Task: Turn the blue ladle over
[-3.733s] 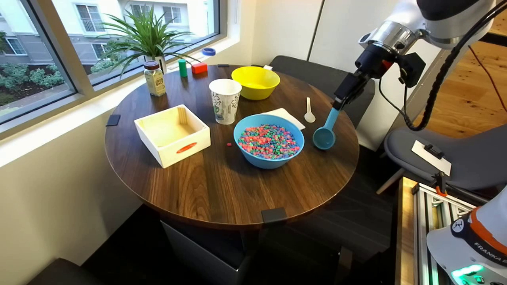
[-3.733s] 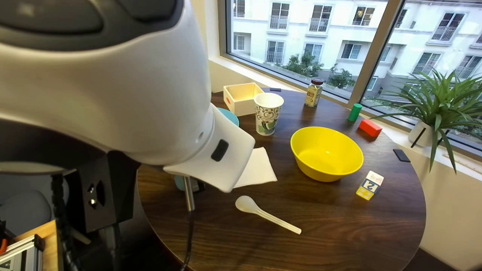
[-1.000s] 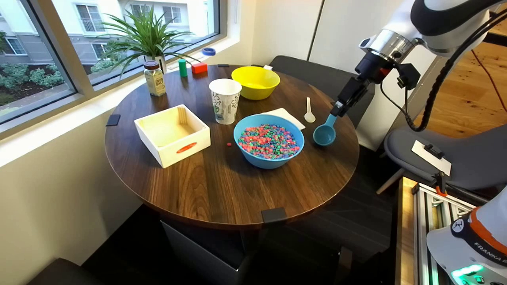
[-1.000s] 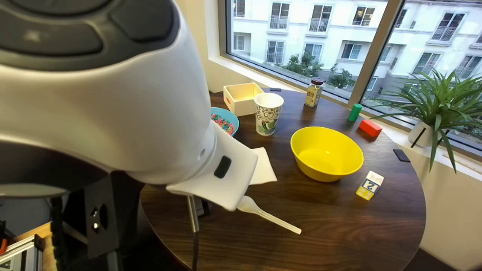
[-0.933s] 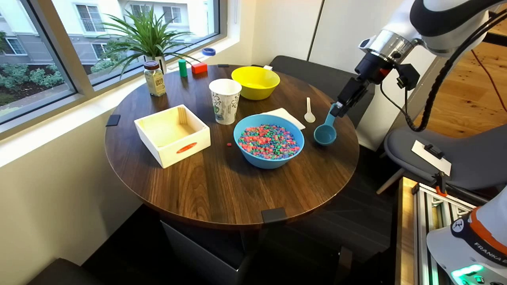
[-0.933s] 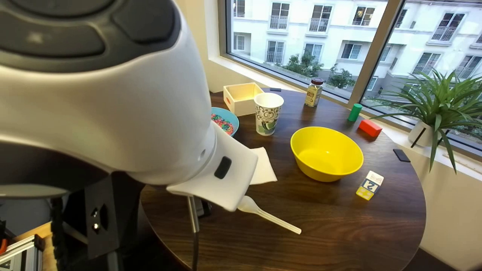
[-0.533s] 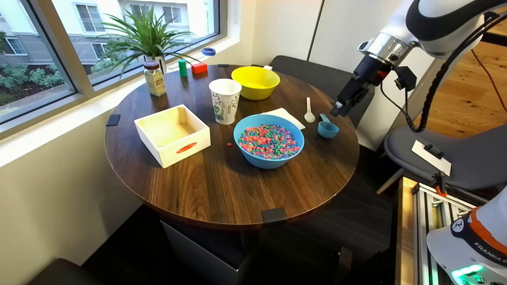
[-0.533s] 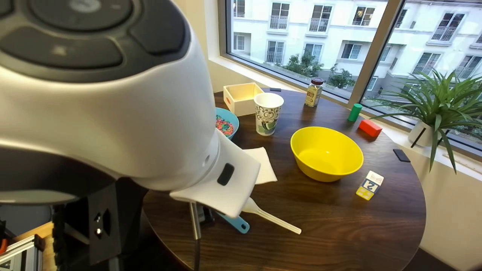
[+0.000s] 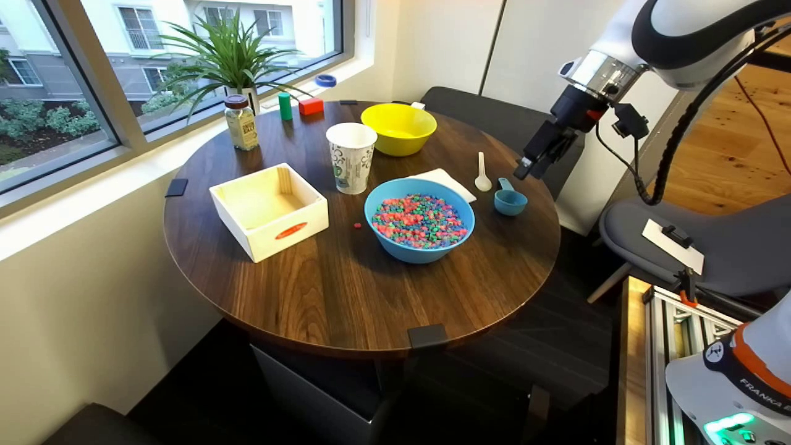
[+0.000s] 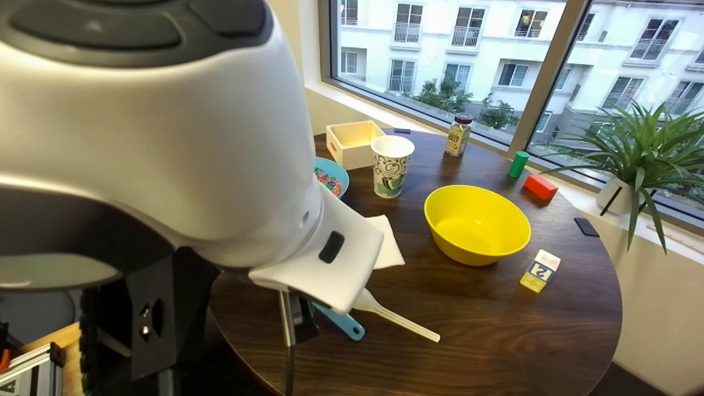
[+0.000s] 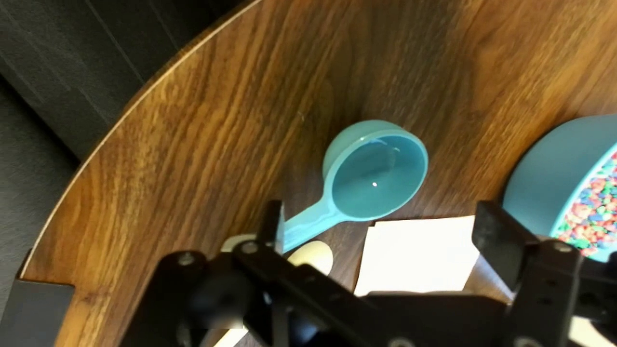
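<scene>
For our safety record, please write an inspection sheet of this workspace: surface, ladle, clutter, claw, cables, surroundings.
Surface: round wooden table, one loose red bit.
Job's things: blue ladle on the table, scoop opening upward.
Clutter: blue bowl of coloured bits, yellow bowl, paper cup, wooden box, white spoon, white paper, jar, small blocks.
Claw: open, holding nothing.
Cables: black cable loops below the arm; no snag seen.
Surroundings: window, potted plant, grey chair.

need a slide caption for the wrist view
Ladle lying cup up below the open claw, with the napkin and bowl of bits close by.
</scene>
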